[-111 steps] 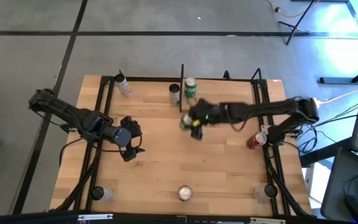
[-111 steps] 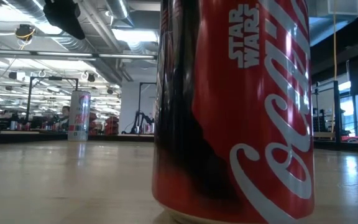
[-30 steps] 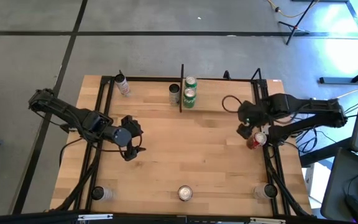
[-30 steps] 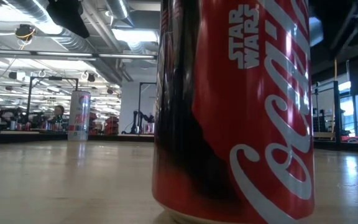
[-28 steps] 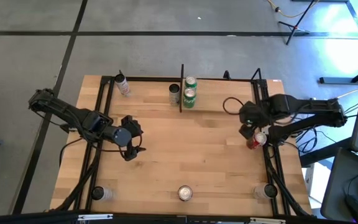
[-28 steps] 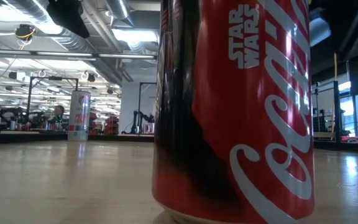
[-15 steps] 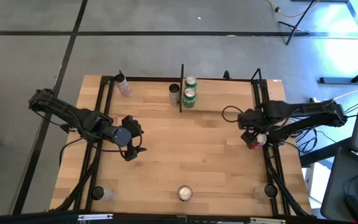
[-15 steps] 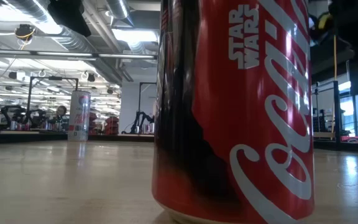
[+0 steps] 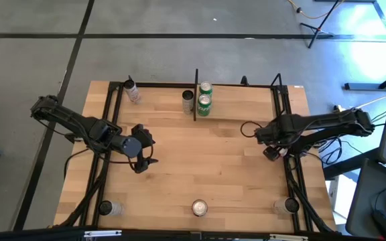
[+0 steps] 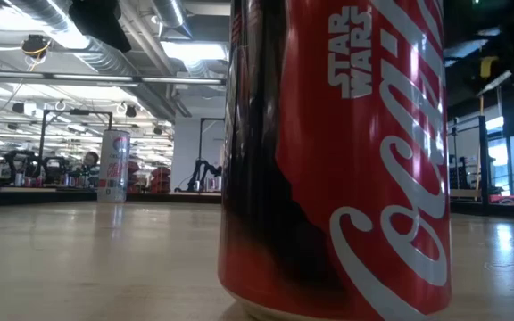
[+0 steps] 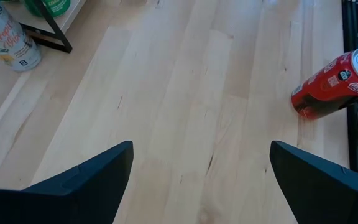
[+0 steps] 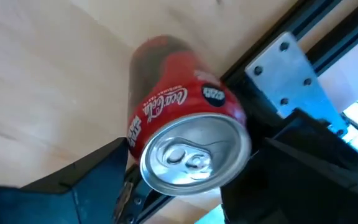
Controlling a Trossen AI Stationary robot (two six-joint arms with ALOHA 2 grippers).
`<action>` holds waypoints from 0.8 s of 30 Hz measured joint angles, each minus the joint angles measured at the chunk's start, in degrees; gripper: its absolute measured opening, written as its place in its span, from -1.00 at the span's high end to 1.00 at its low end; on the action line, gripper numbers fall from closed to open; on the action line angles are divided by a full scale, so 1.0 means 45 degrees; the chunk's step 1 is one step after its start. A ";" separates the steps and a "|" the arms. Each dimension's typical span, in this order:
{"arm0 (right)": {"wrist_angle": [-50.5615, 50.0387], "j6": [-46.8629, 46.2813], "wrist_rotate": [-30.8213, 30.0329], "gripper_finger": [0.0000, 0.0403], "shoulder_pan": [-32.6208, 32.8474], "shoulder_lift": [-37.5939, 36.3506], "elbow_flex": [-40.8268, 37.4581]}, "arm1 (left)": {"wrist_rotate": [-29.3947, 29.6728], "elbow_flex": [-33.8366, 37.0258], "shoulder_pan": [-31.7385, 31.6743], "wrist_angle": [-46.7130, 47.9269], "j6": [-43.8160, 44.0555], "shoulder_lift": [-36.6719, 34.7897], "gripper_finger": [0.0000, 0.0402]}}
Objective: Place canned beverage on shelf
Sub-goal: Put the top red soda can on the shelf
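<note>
A red Coca-Cola can stands upright on its base on the tabletop, beside the black rail at the table's right edge; it also shows in the left wrist view. My right gripper is open over it, pointing down, one finger on each side of the can, and hides it in the high view. The shelf at the far edge holds two green cans; a silver can stands on the table just left of it. My left gripper waits open and empty at the table's left. My right gripper comes at the red can from above, its open fingers on either side of the can's upper wall. I cannot tell whether they touch it. The can stands upright on the table.
A white can is at the far left corner. Three cans stand along the near edge; the middle one fills the low view. Black frame rails run along the table's sides. Bare wood lies mid-table.
My right gripper has moved toward the table's near edge and come over the red can, which showed beside it a second ago and is now covered in the high view. The can has stayed in place.
</note>
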State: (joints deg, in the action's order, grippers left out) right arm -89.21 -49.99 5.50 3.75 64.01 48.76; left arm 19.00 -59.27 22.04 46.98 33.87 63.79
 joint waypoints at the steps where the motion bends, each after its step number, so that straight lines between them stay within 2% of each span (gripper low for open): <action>1: 0.0112 0.0129 0.0165 -0.74 0.0000 0.0004 -0.0142 | 0.0000 0.0000 0.0000 0.0004 0.0000 0.0000 -0.82; 8: 0.0811 0.0899 0.0611 -0.66 0.0000 0.0640 -0.0105 | 0.0010 0.0000 -0.0004 -0.0004 -0.0005 0.0001 -0.82; 15: 0.0675 0.1352 0.1064 -0.40 -0.0005 0.1349 -0.0067 | 0.0010 0.0000 -0.0005 -0.0001 -0.0005 0.0001 -0.82; 19: 0.0760 0.1152 0.0993 -0.25 0.0000 0.1418 0.0323 | 0.0009 0.0000 -0.0004 -0.0001 -0.0005 0.0001 -0.82; 24: 0.0980 0.0768 0.0358 -0.24 -0.0005 0.1418 0.1537 | 0.0008 0.0000 0.0000 -0.0001 -0.0005 -0.0002 -0.82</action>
State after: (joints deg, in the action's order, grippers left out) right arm -84.80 -46.53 7.12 3.73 70.39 55.68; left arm 19.04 -59.27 22.04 46.98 33.85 63.78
